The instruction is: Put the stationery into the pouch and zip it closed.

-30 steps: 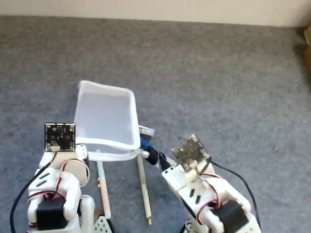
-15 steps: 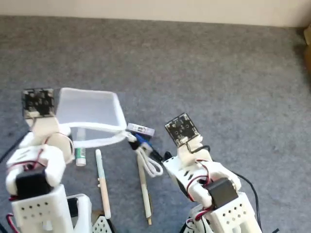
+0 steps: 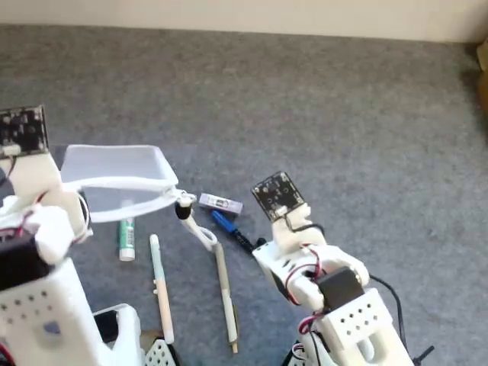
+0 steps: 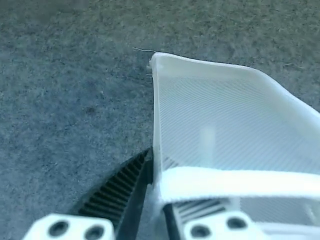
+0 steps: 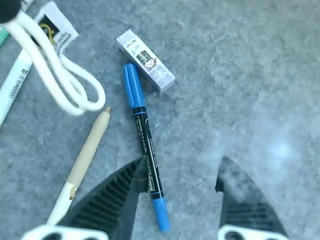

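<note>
Left hand (image 4: 156,176) is clamped tight on the edge of the white mesh pouch (image 3: 114,166), right by its zipper band. The pouch hangs from that grip above the grey surface (image 3: 343,114) on the left side. Can't tell how far its mouth is open.

A white cord (image 3: 200,232) with a black bead trails from the pouch's near corner. Its loop lies on the surface, touching the top end of the beige pen (image 3: 226,297).

Right hand (image 5: 182,162) is partly open and holds nothing. It sits low over the blue marker (image 5: 142,145); one finger overlaps the marker's shaft and the other is off to the side on bare surface.

All the stationery is outside the pouch, on the surface:
- The blue marker is between the two arms.
- A small grey box (image 5: 146,61) lies just beside the marker's cap end.
- The beige pen lies alongside the marker, on the pouch side.
- A white pen (image 3: 159,286) lies further left, roughly parallel to the beige one.
- A green-and-white glue stick (image 3: 126,236) lies just under the pouch's lower edge, next to the left arm.
</note>
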Action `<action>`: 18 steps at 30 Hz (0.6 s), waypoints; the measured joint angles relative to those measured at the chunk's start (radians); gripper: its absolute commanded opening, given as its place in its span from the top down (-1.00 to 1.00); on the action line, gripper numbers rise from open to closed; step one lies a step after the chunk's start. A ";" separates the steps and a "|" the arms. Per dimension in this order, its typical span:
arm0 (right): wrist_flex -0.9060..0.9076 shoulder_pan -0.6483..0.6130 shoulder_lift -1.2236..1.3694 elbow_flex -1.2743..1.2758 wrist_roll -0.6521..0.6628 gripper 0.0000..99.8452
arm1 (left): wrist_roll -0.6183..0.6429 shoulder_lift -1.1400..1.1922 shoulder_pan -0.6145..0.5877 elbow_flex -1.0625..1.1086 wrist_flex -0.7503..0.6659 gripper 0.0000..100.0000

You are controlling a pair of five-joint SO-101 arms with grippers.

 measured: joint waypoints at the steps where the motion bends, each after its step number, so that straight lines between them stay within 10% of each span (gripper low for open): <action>1: 0.000 0.000 0.023 -0.014 0.000 0.59 | 0.000 0.031 0.000 -0.017 0.009 0.99; 18: -0.005 -0.172 0.503 -0.304 0.000 0.59 | 0.018 0.124 -0.124 -0.129 0.078 0.99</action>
